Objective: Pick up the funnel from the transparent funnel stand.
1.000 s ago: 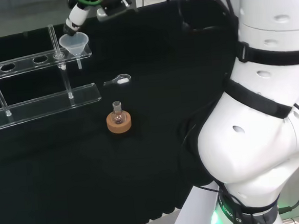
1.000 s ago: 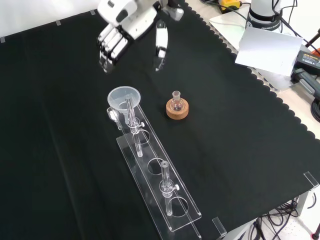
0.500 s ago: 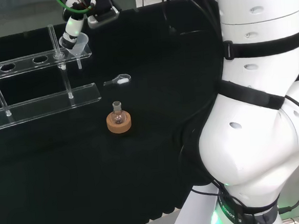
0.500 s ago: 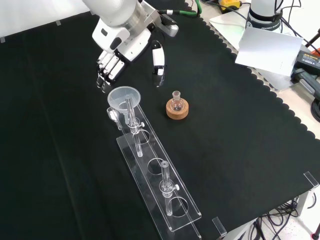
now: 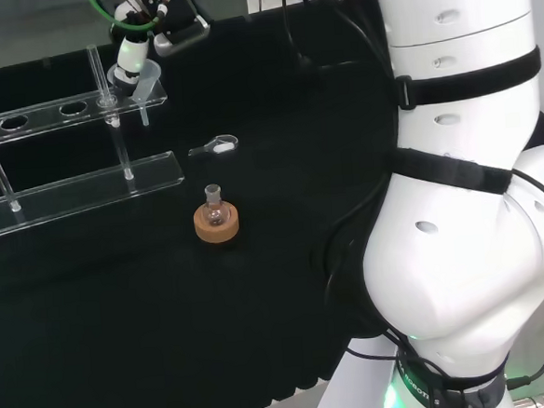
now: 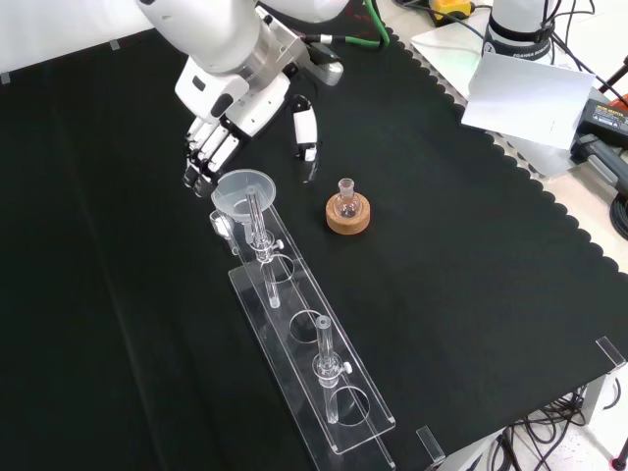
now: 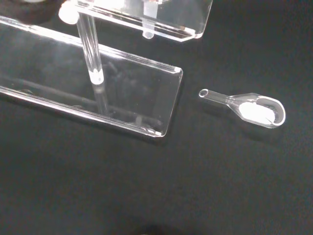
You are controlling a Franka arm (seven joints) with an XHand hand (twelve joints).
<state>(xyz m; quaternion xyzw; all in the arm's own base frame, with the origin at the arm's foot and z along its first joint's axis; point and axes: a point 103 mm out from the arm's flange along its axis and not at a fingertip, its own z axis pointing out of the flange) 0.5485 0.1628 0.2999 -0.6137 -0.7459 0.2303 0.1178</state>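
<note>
The robot hand (image 6: 235,108) is open, fingers (image 6: 201,162) nearly straight and thumb (image 6: 306,137) spread apart (nothing is held). In the front view the fingertips hang just beside the rim of the funnel (image 6: 243,191), the thumb on its other side; contact cannot be confirmed. The funnel sits upright in the end hole of the stand (image 6: 309,343), mouth up, stem vertical, toward the table's far edge in the head view.
</note>
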